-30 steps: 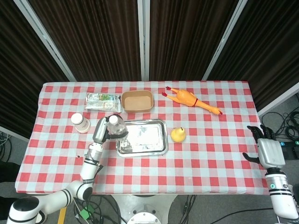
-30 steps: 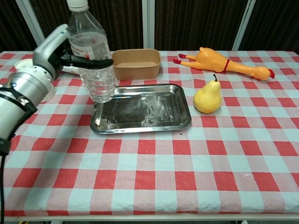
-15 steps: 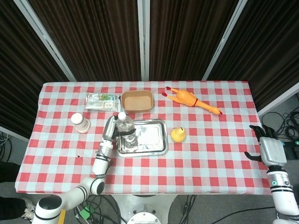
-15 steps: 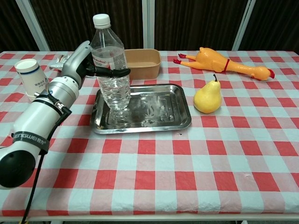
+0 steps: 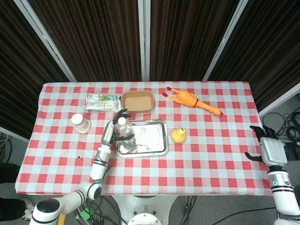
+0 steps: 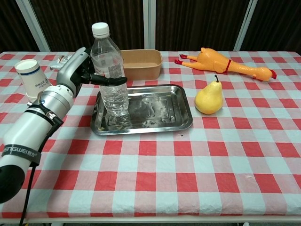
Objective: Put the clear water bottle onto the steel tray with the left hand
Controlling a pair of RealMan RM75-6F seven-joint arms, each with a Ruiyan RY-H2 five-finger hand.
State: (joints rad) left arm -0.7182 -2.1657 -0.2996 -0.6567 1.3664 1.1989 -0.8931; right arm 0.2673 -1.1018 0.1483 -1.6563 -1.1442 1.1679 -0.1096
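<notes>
Bottle (image 6: 110,80) upright on tray (image 6: 164,117)

My left hand (image 6: 79,66) is smooth silver-grey plastic or metal with black fingers. The water bottle (image 6: 110,75) is clear, ribbed plastic under a matt white cap. The steel tray (image 6: 160,110) gleams, scuffed. Checked cloth (image 6: 188,169) covers the surface, slightly wrinkled.

The middle of both views is filled by a bench (image 5: 197,154) covered with a red-and-white checked cloth (image 6: 197,179). Behind it, across the top of the frame, dark pleated curtains (image 5: 98,37) are hung between pale slanted and upright frame bars (image 5: 144,37). At the right edge of the head view, grey floor (image 5: 286,110) strewn with black cables (image 5: 293,126) is seen.
</notes>
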